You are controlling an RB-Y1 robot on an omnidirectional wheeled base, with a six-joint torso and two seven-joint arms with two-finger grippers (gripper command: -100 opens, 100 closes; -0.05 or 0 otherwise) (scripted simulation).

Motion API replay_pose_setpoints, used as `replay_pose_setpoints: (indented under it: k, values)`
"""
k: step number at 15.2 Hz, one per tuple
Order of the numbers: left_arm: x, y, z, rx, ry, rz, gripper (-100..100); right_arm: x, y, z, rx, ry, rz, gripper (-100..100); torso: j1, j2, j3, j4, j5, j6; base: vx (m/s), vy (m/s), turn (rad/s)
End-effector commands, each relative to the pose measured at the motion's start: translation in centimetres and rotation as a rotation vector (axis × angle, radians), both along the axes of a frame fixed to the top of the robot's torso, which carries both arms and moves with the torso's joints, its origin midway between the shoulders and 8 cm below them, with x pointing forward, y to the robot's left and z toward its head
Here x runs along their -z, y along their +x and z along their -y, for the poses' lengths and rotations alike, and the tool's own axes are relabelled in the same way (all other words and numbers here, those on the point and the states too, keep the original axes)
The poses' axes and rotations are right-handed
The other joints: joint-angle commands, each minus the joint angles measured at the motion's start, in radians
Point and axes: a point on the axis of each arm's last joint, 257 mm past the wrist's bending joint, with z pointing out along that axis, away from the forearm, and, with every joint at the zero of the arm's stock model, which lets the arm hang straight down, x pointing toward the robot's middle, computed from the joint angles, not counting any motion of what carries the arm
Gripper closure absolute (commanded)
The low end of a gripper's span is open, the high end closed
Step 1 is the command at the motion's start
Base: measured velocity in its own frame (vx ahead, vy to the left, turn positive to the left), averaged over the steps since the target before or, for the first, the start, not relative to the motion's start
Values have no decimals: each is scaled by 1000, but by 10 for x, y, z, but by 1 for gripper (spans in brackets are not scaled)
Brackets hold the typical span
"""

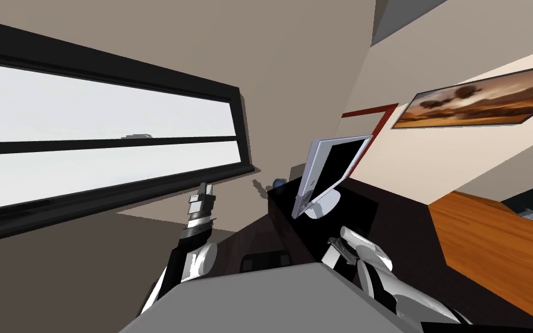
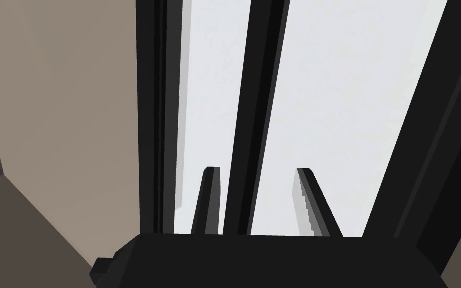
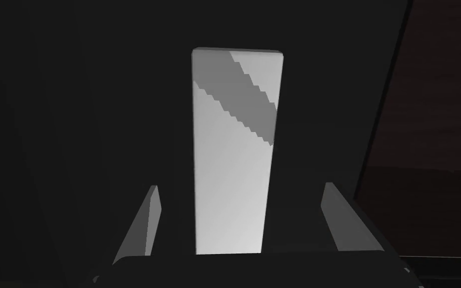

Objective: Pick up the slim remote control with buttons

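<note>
The slim remote (image 3: 234,150) is drawn as a plain light grey slab with no buttons visible. It lies flat on a black top, lengthwise between the fingers of my right gripper (image 3: 241,186). That gripper is open, with a finger (image 3: 149,220) standing clear of each long side of the remote. In the head view my right gripper (image 1: 340,247) hangs low over the near end of the black cabinet (image 1: 294,228). My left gripper (image 1: 204,188) is raised toward the window, and its fingers (image 2: 209,200) stand apart with nothing between them.
A tilted monitor (image 1: 332,167) on a round foot stands on the cabinet just beyond my right hand. A small blue object (image 1: 278,184) sits at the cabinet's far end. A wooden floor (image 1: 491,248) lies to the right, past a dark strip.
</note>
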Motion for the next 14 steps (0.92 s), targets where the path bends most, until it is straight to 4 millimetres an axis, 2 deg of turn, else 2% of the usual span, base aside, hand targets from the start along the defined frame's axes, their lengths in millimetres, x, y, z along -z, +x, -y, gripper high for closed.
replay_pose_setpoints:
  k: [1,4,5,6,10,11,12,14]
  values:
    - [0,0,0,0,0,0,0,8,-13,-12,52,43,-30,-100,0,0,0,0,0,0,-31,-41,181]
    - [0,0,0,0,0,0,0,14,-30,-27,114,97,-68,-100,0,0,0,0,0,0,-22,-60,265]
    - [0,0,0,0,0,0,0,13,-23,-22,90,75,-52,-100,-1,0,0,0,0,0,-13,-35,82]
    - [0,0,0,0,0,0,0,22,-31,-30,95,79,-55,-100,0,-1,0,0,0,0,0,0,0]
    - [0,0,0,0,0,0,0,32,-39,-39,92,76,-54,-100,4,-2,-1,-1,1,1,6,6,-19]
    - [0,0,0,0,0,0,0,28,-36,-36,93,78,-55,-100,4,-2,-1,-1,1,1,0,0,0]
    - [0,0,0,0,0,0,0,29,-36,-36,93,76,-54,100,4,-2,-1,-1,1,1,0,0,0]
    - [0,0,0,0,0,0,0,29,-35,-37,93,76,-53,100,4,-2,-1,-1,1,1,0,0,0]
